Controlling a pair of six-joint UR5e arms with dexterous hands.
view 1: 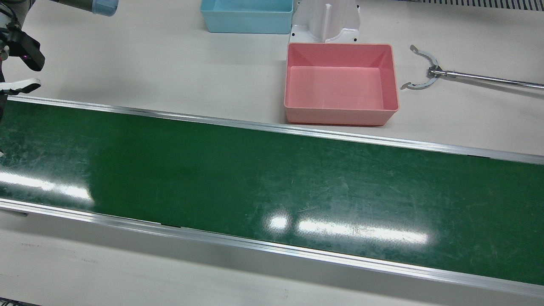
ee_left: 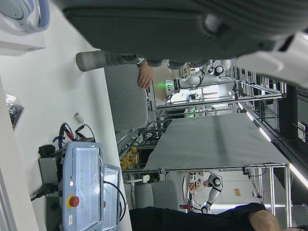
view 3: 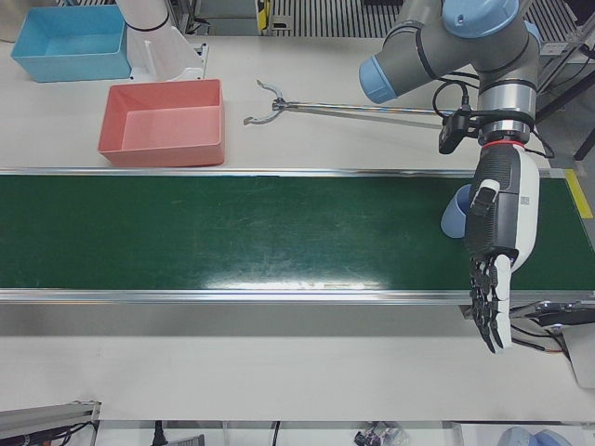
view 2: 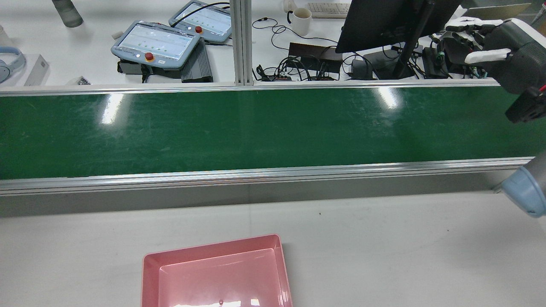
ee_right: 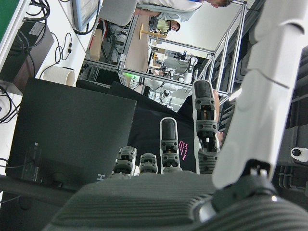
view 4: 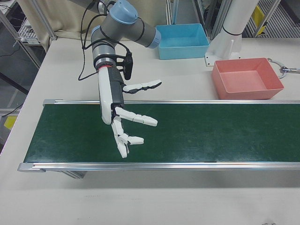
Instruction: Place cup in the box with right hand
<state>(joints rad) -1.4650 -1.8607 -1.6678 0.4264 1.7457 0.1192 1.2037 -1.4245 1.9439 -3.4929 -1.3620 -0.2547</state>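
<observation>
A light blue cup [view 3: 455, 216] lies on the green belt [view 3: 232, 232] at its far end, half hidden behind my left hand [view 3: 495, 269]. That hand hangs open above the belt's front edge, its fingers straight and pointing out nearly level. My right hand [view 4: 125, 125] is at the belt's other end, open above the belt with its fingers spread and nothing in it; it also shows as the right hand [view 2: 486, 40] and the right hand [view 1: 21, 55]. The pink box [view 1: 335, 85] stands empty on the table behind the belt, seen too as the pink box [view 4: 246, 79].
A blue box [view 1: 246, 17] sits behind the pink one beside the white pedestal [view 1: 327, 21]. A metal grabber tool [view 1: 425, 76] lies on the table next to the pink box. Across the belt are teach pendants [view 2: 153, 42], a monitor [view 2: 384, 21] and cables.
</observation>
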